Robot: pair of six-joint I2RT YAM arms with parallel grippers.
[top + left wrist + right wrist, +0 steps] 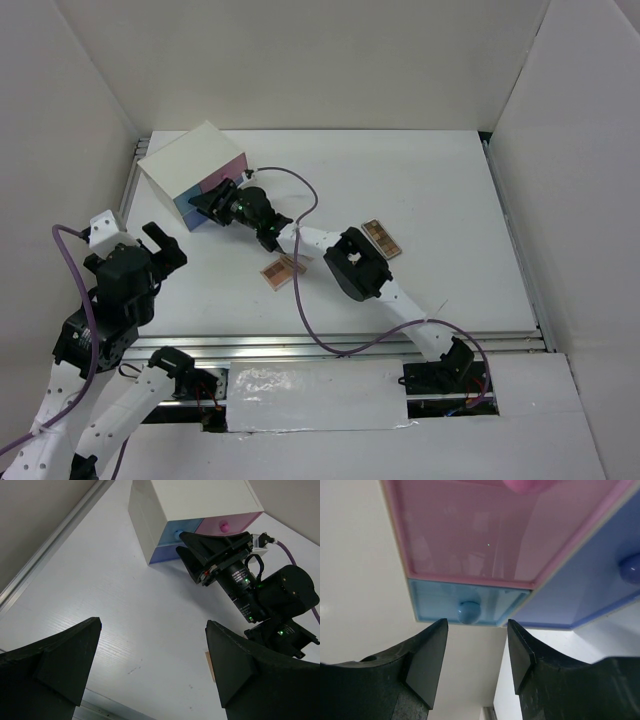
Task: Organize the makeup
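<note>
Two makeup pieces show on the table: a square eyeshadow palette (pixel 283 270) and a long eyeshadow palette (pixel 381 238). An edge of the square palette (pixel 209 666) shows beside my left gripper's right finger. The lipstick tubes, small bottle and clear tube are out of view. My right gripper (pixel 203 206) is open and empty, right in front of the drawers of the white box (pixel 190 160). In the right wrist view it (pixel 477 630) stands just before the light-blue knob (pixel 469 611), not touching it. My left gripper (pixel 167 243) is open and empty above bare table (pixel 152 665).
The white box (pixel 190 505) stands at the table's back left, with a pink drawer (pixel 470 540), a small light-blue drawer (pixel 435 602) and a larger blue drawer (pixel 590 580). The right arm (pixel 360 265) stretches across the middle, its purple cable (pixel 305 300) trailing. White walls enclose the table.
</note>
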